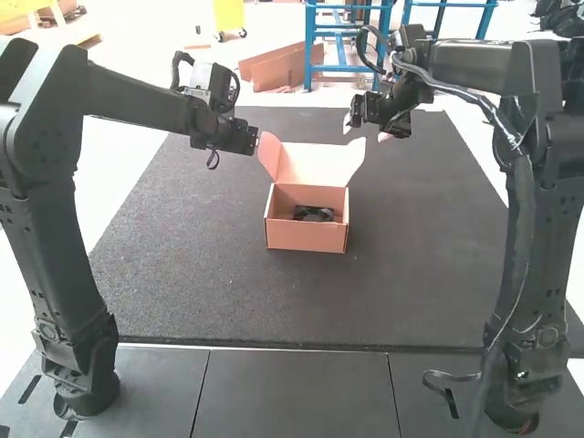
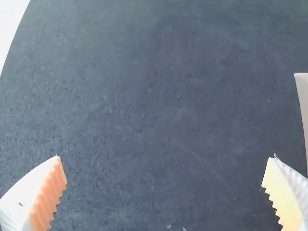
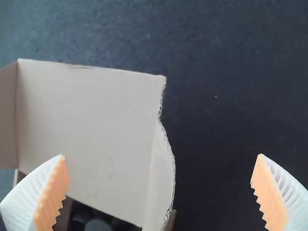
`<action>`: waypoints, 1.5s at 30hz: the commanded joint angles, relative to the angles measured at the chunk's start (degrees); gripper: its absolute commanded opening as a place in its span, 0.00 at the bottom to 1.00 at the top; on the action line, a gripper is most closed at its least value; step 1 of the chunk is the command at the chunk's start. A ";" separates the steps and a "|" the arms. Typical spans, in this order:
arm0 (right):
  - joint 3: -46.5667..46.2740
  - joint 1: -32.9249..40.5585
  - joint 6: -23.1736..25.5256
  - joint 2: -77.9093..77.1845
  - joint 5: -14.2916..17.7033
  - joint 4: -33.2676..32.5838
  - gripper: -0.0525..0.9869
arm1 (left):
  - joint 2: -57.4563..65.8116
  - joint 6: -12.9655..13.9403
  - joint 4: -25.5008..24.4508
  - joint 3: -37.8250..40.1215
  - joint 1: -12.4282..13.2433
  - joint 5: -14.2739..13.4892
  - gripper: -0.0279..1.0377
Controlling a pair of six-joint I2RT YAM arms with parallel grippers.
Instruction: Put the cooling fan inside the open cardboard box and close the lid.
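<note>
Fan (image 1: 313, 215) sits inside the open box (image 1: 306, 234), plain from the high view.

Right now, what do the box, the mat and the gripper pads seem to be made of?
The cardboard box looks like corrugated cardboard, matte light brown; its lid has a wavy cut edge. The mat is dark, matte, grainy and speckled, probably rubber or dense foam. The left gripper has orange, saw-toothed pads, likely rubber or soft plastic, on white ribbed fingers that look like plastic.
</note>
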 commanded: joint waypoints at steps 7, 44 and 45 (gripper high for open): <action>5.21 -1.26 0.44 1.56 -6.49 -4.77 0.83 | -0.05 -1.69 1.40 2.59 -0.17 7.46 0.93; 6.18 -0.74 0.44 3.41 -6.06 -7.49 0.17 | -0.05 -2.92 0.34 2.15 -1.66 12.20 0.93; 6.18 -0.74 0.44 3.32 -6.06 -7.58 0.14 | 0.04 -3.01 0.34 2.15 -1.66 12.20 0.93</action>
